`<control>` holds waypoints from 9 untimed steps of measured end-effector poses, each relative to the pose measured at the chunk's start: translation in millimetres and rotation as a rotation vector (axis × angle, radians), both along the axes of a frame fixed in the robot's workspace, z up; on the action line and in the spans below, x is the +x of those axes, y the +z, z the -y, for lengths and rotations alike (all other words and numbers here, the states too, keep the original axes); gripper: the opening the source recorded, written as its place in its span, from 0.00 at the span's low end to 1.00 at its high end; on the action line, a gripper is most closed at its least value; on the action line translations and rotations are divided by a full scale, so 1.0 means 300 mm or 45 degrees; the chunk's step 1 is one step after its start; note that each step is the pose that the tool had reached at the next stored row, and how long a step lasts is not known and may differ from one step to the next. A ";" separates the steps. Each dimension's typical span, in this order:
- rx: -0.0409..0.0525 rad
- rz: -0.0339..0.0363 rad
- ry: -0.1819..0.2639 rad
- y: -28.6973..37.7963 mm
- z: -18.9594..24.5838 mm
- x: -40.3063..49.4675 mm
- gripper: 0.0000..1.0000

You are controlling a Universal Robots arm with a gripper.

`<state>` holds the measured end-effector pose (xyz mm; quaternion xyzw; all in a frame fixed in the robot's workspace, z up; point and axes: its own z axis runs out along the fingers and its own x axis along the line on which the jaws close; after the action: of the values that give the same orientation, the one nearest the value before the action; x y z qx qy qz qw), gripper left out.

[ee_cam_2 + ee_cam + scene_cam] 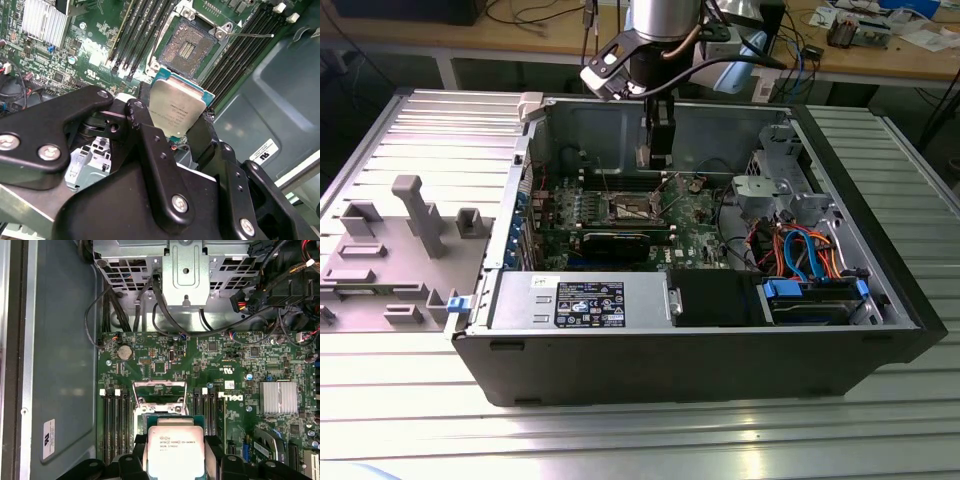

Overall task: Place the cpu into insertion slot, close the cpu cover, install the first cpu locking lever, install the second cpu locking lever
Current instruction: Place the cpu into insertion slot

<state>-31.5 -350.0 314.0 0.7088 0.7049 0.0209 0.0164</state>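
Observation:
My gripper [658, 150] hangs inside the open computer case, just above the motherboard. It is shut on the cpu [176, 109], a flat silver-grey square held by two edges between the black fingers [142, 125]. In the first wrist view the cpu [175, 447] sits just short of the insertion slot. The insertion slot [187, 47] lies open, its dark pin field bare inside a silvery rim; in the exterior view the slot [628, 208] is below the gripper. The cpu cover [160, 385], a thin metal frame, stands flipped open on the slot's far side. A thin wire lever [250, 35] sticks out beside the slot.
Black memory slots [135, 35] flank the socket on both sides. A finned heat sink [279, 396] sits on the board. The silver power-supply box [580, 300] and a drive bay with orange and blue cables [800, 250] fill the case front. A grey fixture tray [390, 250] lies at the exterior view's left.

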 end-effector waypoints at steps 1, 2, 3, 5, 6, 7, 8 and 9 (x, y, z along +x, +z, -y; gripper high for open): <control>0.000 0.0001 -0.001 -0.001 0.000 0.000 0.54; 0.000 0.0000 -0.002 -0.001 0.000 0.000 0.54; 0.000 0.0000 -0.004 -0.001 0.000 0.000 0.54; 0.000 0.0000 -0.007 -0.002 0.000 0.000 0.54; 0.000 0.0000 -0.007 -0.002 0.000 0.000 0.54; 0.000 0.0000 -0.007 -0.002 0.000 0.000 0.54; 0.000 0.0000 -0.007 -0.002 0.000 0.000 0.54; 0.000 0.0000 -0.007 -0.002 0.000 0.000 0.54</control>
<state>-31.5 -350.0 313.2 0.7108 0.7029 0.0208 0.0165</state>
